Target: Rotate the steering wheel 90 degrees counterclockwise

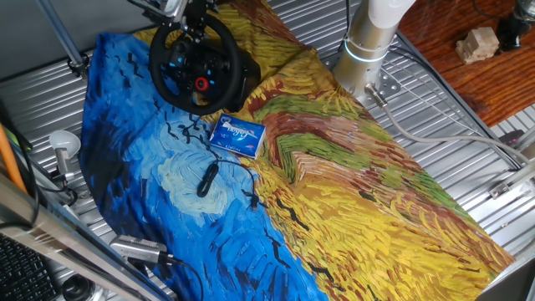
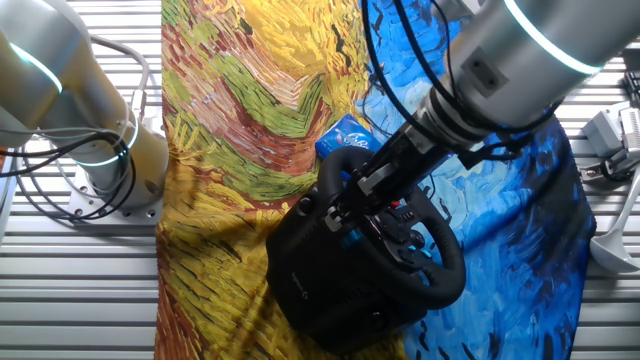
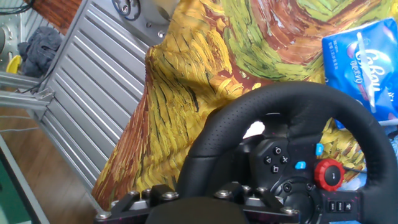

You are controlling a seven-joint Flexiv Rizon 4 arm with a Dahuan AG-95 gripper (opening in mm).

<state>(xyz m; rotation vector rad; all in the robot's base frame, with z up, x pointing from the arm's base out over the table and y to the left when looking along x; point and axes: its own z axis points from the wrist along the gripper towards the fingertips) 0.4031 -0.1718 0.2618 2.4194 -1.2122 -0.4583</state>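
Note:
The black steering wheel stands on its bulky base at the far left of the painted cloth, with a red knob and small blue buttons on its hub. My gripper sits on the wheel's upper rim. In the hand view the rim runs down between the two fingers and fills the gap, so the gripper is shut on it. From the other fixed view, the gripper grips the rim's left side above the wheel.
A blue rectangular packet lies just in front of the wheel, and a thin black cable with plug lies nearer still. The arm's base is bolted at the cloth's far edge. Ribbed metal table surrounds the cloth.

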